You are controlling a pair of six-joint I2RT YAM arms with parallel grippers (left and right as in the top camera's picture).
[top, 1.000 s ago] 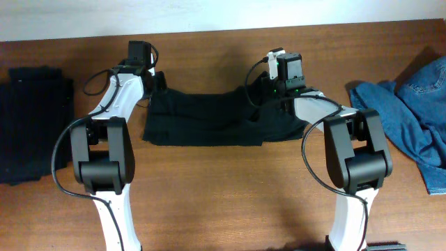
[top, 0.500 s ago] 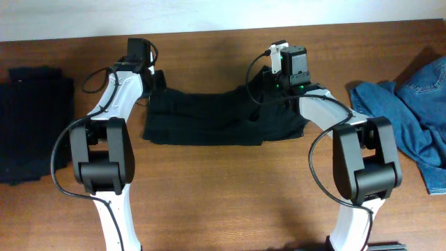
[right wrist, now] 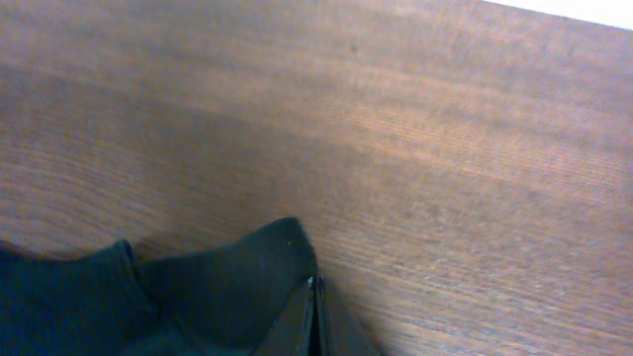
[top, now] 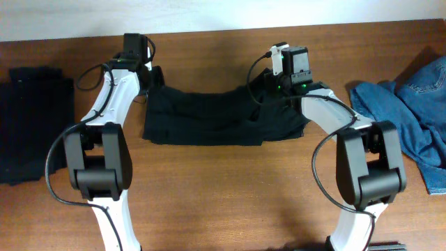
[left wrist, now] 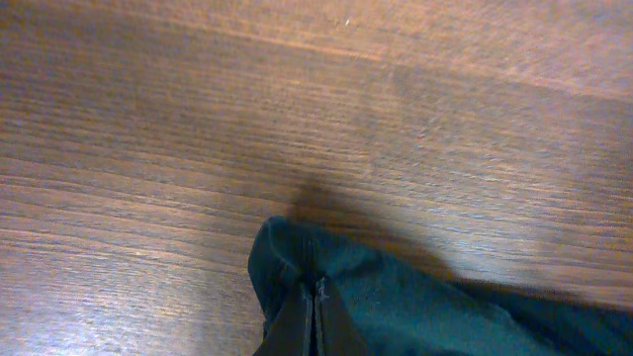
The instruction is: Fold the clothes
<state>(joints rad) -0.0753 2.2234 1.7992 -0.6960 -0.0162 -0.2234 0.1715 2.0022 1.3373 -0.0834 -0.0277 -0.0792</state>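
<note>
The left pincer (left wrist: 315, 314) and right pincer (right wrist: 315, 309) stay clamped on the far corners of the black garment (top: 209, 117), which is spread mid-worktop (top: 223, 188) between the arms. Both wrists have edged slightly toward the far edge, and the garment has barely shifted.

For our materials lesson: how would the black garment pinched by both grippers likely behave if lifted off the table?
Probably floppy: the black garment sags between the corners pinched by the left gripper and right gripper. Likely light: small corner pinches seem to hold it. Its middle would probably droop and trail, since most of it lies creased on the table.
</note>
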